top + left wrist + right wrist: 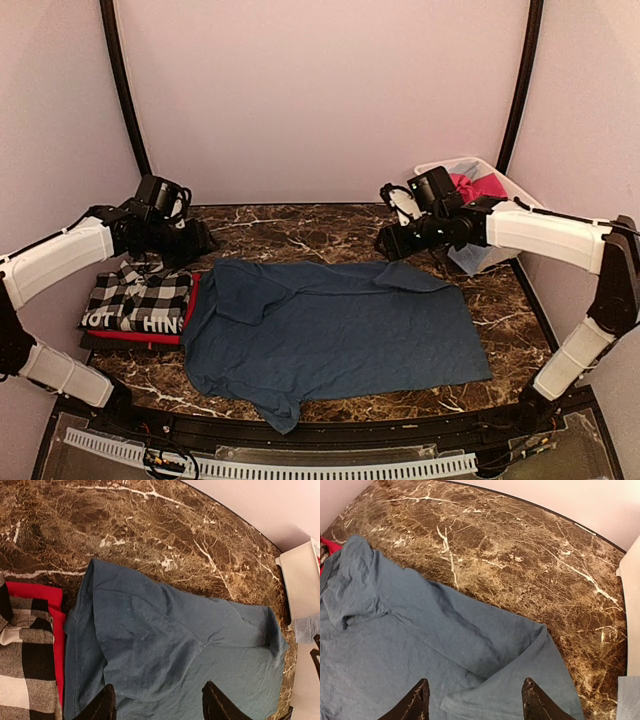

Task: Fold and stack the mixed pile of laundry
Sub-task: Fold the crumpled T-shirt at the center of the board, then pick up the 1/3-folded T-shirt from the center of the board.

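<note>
A navy blue tee point(330, 335) lies spread flat across the middle of the marble table, its far edge loosely folded over point(165, 645) point(420, 640). At the left, a black-and-white checked garment point(140, 300) point(22, 665) sits folded on a red tee point(150, 337) point(45, 592). My left gripper point(200, 240) point(159, 687) hovers open over the tee's far left corner, nothing between its fingers. Over the far right corner my right gripper point(390, 243) point(475, 681) is open too, also empty.
A white plastic tub point(520, 195) point(300, 580) stands at the back right behind the right arm, holding a pink piece point(478, 186), with a light blue piece point(470, 258) point(629, 697) hanging out. Bare marble point(520, 545) runs along the back, bounded by a straight dark edge at the wall.
</note>
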Robot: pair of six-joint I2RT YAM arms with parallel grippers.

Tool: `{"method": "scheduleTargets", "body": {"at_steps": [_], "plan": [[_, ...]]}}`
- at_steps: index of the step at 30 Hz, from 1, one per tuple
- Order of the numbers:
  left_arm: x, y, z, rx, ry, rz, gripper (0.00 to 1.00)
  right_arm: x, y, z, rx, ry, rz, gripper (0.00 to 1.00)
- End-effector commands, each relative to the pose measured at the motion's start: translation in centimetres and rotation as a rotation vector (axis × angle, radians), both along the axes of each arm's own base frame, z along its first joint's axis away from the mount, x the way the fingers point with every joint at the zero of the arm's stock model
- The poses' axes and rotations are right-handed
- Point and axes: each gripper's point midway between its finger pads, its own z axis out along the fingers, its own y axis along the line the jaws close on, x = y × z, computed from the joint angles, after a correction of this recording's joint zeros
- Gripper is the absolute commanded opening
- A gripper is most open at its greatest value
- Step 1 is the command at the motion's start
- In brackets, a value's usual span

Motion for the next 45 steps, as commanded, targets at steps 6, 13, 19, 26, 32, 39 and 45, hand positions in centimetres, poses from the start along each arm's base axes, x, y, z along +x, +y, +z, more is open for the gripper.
{"method": "scheduleTargets", "body": {"at_steps": [6, 13, 19, 26, 32, 39, 45], "plan": [[-1.8, 0.5, -1.5, 0.038, 0.043, -0.043, 0.58, 1.6, -7.7, -3.1, -0.151, 0.048, -0.262, 0.53], [-1.6, -1.5, -2.7, -0.005, 0.065, -0.137, 0.55, -2.8, -3.7, -4.2, 0.0, 0.157, -0.028, 0.41], [-1.7, -1.5, -3.2, -0.025, 0.07, -0.123, 0.55, -4.7, 1.9, -8.3, -0.043, 0.271, 0.045, 0.36], [-1.9, -1.5, -3.3, -0.03, 0.067, -0.117, 0.55, -5.2, 4.3, -12.5, -0.129, 0.346, 0.037, 0.43], [-1.7, -1.5, -3.7, -0.03, 0.076, -0.116, 0.55, -5.7, 5.0, -15.4, -0.203, 0.372, 0.039, 0.43], [-1.8, -1.4, -3.9, -0.023, 0.075, -0.113, 0.55, -5.5, 3.4, -16.3, -0.296, 0.356, -0.021, 0.33], [-1.7, -1.4, -4.0, -0.022, 0.076, -0.115, 0.55, -5.0, 2.3, -15.4, -0.341, 0.319, -0.043, 0.19]]}}
